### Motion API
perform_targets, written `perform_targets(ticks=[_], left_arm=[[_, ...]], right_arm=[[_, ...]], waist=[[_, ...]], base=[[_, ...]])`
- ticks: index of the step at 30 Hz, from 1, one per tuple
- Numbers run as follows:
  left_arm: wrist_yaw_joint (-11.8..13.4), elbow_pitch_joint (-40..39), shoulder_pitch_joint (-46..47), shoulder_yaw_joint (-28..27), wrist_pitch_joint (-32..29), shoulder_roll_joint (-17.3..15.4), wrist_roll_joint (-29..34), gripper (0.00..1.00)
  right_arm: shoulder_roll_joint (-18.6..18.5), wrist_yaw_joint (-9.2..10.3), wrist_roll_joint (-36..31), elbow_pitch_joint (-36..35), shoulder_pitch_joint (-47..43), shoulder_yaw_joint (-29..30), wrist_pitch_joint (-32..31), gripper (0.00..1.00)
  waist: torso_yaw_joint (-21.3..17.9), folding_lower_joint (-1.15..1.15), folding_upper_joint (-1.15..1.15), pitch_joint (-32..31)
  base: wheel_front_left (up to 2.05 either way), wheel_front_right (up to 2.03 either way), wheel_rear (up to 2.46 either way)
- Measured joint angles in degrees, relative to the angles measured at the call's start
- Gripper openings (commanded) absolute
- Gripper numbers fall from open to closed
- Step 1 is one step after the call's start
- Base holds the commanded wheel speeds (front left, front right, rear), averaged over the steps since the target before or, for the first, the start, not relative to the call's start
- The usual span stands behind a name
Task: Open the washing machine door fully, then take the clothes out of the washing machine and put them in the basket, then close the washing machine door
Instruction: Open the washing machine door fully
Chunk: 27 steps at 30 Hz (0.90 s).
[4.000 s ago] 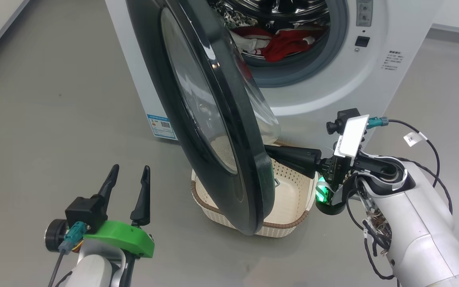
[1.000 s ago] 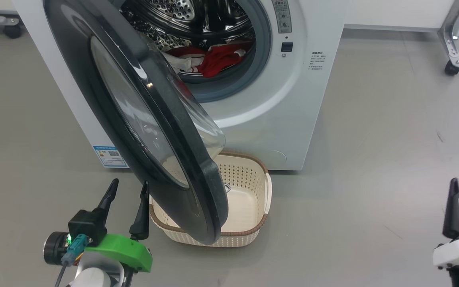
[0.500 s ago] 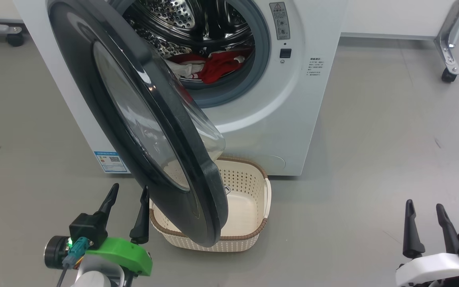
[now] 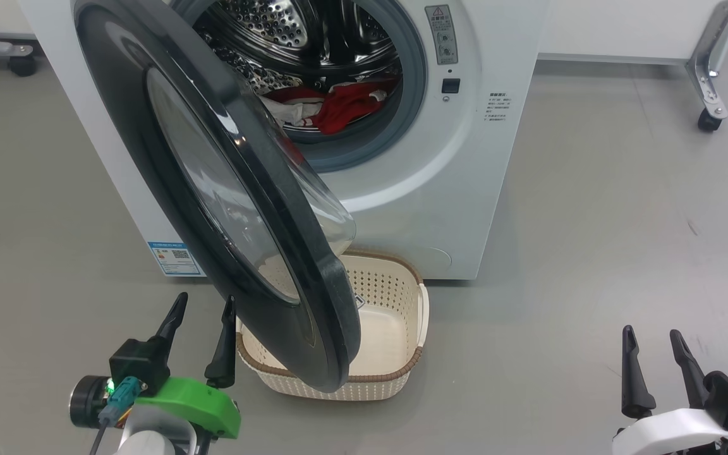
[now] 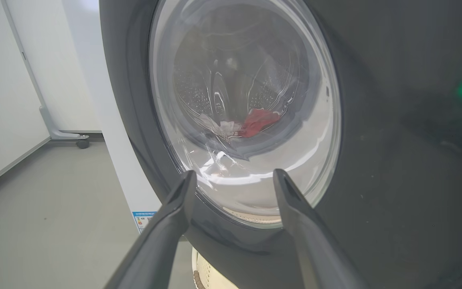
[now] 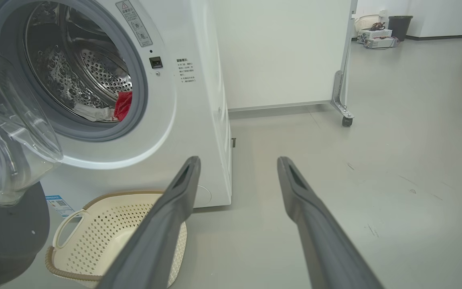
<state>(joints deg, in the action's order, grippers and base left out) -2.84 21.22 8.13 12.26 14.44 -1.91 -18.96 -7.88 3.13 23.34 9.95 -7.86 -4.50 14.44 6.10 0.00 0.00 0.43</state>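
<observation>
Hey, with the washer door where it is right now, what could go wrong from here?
1. The washing machine door is only partly open and hangs over the basket, so dropped clothes may hit it and miss.
2. The open left end effector sits close to the door's rim; pushing there could slip off the glossy edge.
3. Reaching the drum may knock the door's bulging glass.

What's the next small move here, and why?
Probably close the open, empty left gripper beside the lower rim of the large round glossy black door, ready to swing the door wider toward the robot's left. The door stands only partly open, its lower edge hanging over the cream perforated plastic basket, while the red and white clothes lie inside the white front-loading washing machine.
</observation>
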Motion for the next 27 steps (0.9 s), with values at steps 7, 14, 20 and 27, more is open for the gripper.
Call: perform_targets(ticks=[7, 14, 20, 27], left_arm=[[0.01, 0.11, -0.01, -0.03, 0.0, 0.0, 0.0, 1.0], [0.02, 0.18, -0.01, -0.05, 0.0, 0.0, 0.0, 1.0], [0.05, 0.2, -0.02, -0.07, 0.0, 0.0, 0.29, 0.0], [0.11, -0.02, -0.02, -0.63, 0.0, 0.0, 0.91, 0.0]], right_arm=[[0.64, 0.05, -0.79, -0.03, 0.0, 0.14, 0.0, 1.0], [1.0, 0.05, -1.18, -0.08, 0.01, 0.57, 0.0, 1.0], [1.25, 0.0, -1.41, -0.08, 0.01, 0.78, 0.0, 1.0], [1.55, -0.04, -1.85, -0.08, 0.01, 1.25, 0.0, 1.0]], waist=[[-0.15, 0.0, 0.0, -0.12], [-0.19, 0.0, 0.0, -0.11], [-0.22, 0.0, 0.0, 0.02], [-0.27, 0.0, 0.0, 0.28]], base=[[0.0, 0.0, 0.0], [0.0, 0.0, 0.0], [0.0, 0.0, 0.0], [0.0, 0.0, 0.0]])
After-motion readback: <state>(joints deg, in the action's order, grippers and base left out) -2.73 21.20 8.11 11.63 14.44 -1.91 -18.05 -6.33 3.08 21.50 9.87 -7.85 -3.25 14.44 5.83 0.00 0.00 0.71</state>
